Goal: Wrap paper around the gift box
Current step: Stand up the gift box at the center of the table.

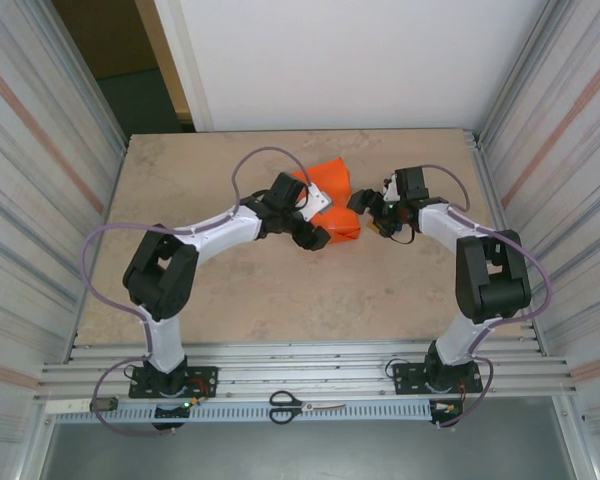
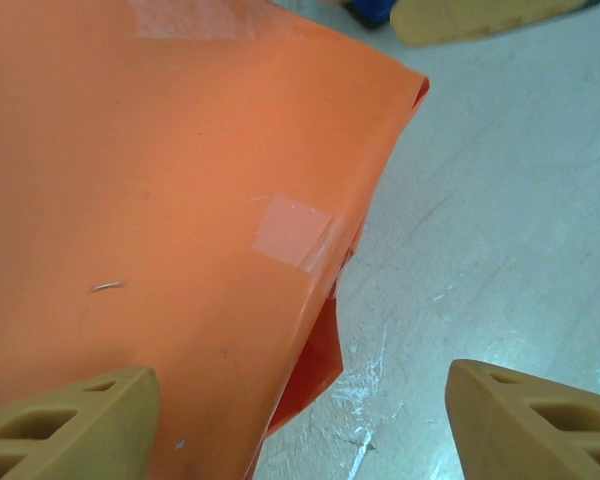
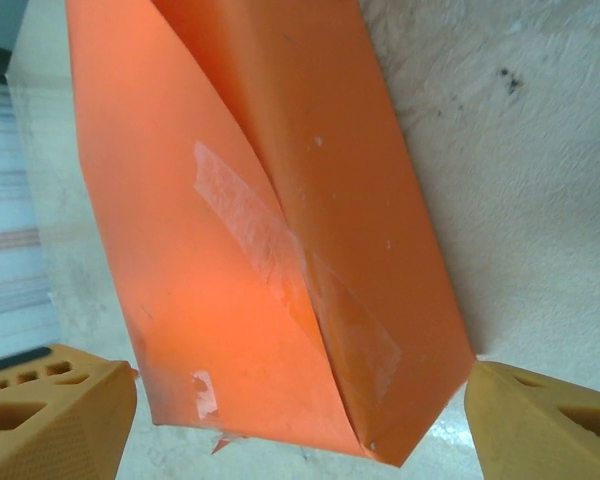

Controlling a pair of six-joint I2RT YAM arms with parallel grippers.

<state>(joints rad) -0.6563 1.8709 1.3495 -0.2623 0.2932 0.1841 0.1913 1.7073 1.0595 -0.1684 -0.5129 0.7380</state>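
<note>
In the top view both arms bend inward toward the upper middle of the tan, mottled table (image 1: 280, 300). The left arm (image 1: 215, 232) and the right arm (image 1: 450, 228) flank the paper (image 1: 332, 178), which is thin, smooth and orange. It is folded into a flat parcel with creased edges and clear glossy tape (image 3: 280, 250) along one seam. The left gripper (image 2: 300, 420) has its ridged tan fingers (image 2: 70, 420) spread wide, grasping nothing, with one finger over the paper's edge. The right gripper (image 3: 300, 420) is likewise spread, straddling the parcel's corner without clamping it.
</note>
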